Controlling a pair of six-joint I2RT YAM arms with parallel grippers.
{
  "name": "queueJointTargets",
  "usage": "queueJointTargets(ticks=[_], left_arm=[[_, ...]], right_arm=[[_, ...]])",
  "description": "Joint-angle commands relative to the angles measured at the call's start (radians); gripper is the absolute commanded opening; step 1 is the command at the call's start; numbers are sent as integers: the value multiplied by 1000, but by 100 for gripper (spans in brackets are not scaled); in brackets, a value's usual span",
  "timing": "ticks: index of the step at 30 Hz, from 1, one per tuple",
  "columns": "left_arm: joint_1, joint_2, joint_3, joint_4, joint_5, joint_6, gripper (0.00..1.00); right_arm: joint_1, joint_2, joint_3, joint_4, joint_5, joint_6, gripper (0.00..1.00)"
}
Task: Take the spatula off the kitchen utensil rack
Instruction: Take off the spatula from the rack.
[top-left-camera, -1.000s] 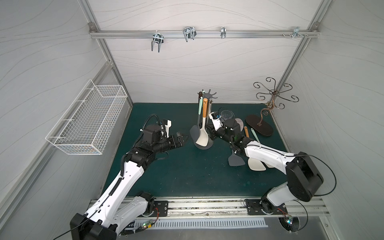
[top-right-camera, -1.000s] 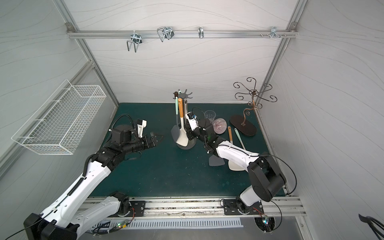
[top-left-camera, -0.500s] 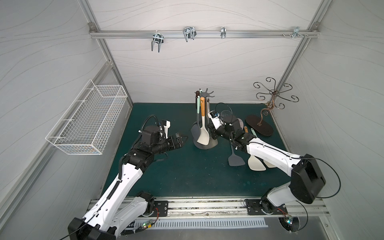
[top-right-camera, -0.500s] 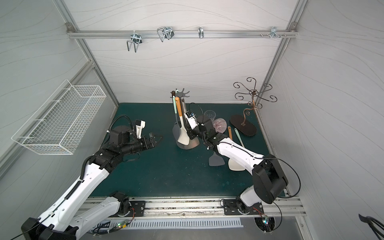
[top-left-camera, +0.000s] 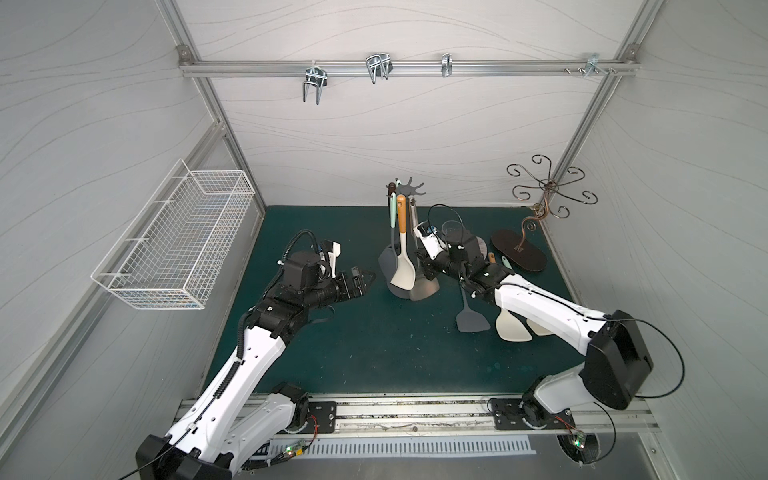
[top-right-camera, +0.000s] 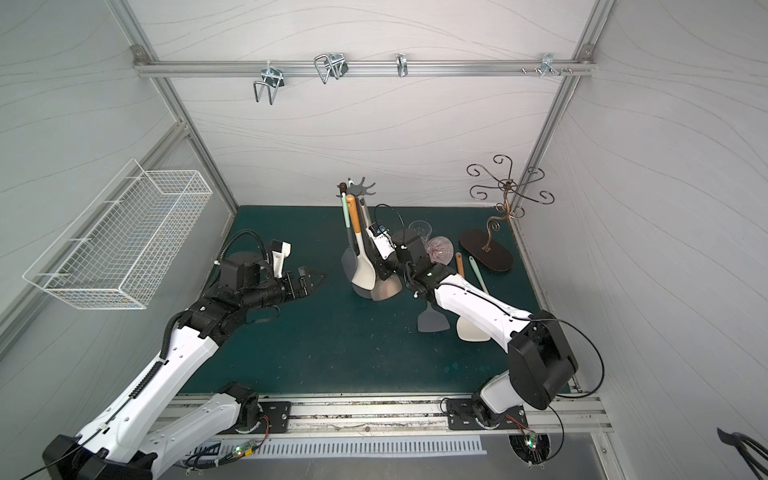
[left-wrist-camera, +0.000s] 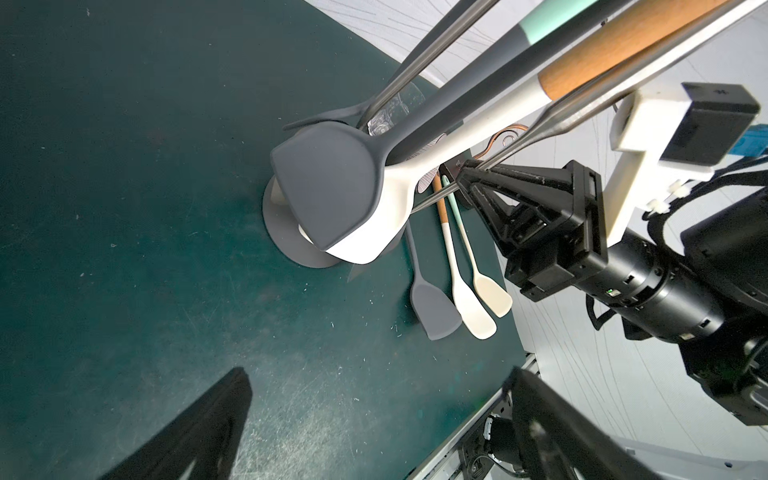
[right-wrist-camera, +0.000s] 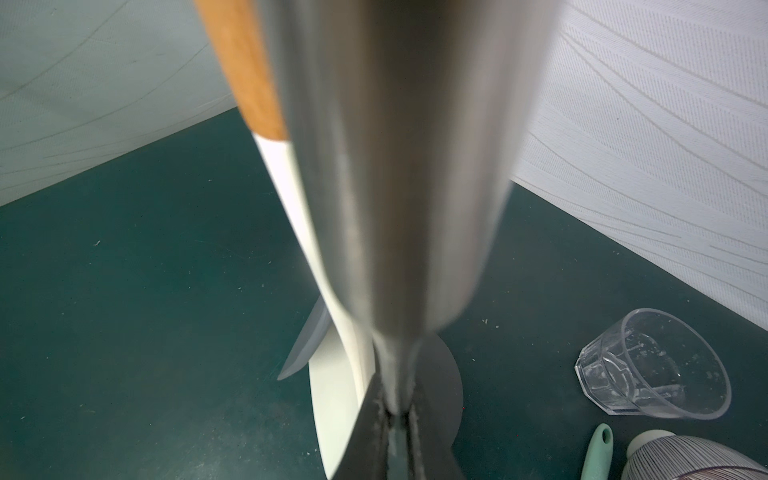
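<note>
Steel spatula (right-wrist-camera: 395, 166) gripped, not yet off the rack (top-left-camera: 409, 191)!
Right hand (left-wrist-camera: 464, 176) is pinched tight on the thin neck just above the blade, low down beside the rack's round base, and the handle runs up alongside the pole toward the crown of prongs. So the grasp is made and the lift-off is what's left. I judge the top end is on its prong, though 2 other hanging spatulas (top-left-camera: 402, 270) crowd that spot and the hook isn't clear to see. Left hand (top-left-camera: 368, 280) hovers with fingers spread wide, holding nothing, near the rack on the opposite side from its partner. 3 utensils (top-left-camera: 471, 322) lie flat on the desk (top-left-camera: 353, 353) by the right arm.
</note>
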Motion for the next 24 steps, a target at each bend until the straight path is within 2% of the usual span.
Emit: queueJointTargets(ticks=[1, 5, 17, 24], left_arm=[[7, -13, 46, -1, -2, 16, 100], [7, -13, 46, -2, 0, 17, 100], [7, -25, 33, 5, 2, 9, 100], [6, -35, 23, 4, -2, 6, 100]], right_arm=[[12, -39, 24, -67, 16, -50, 0], [12, -51, 46, -100, -3, -86, 0], [13, -80, 97, -212, -59, -79, 0], [14, -86, 125, -284, -44, -67, 0]])
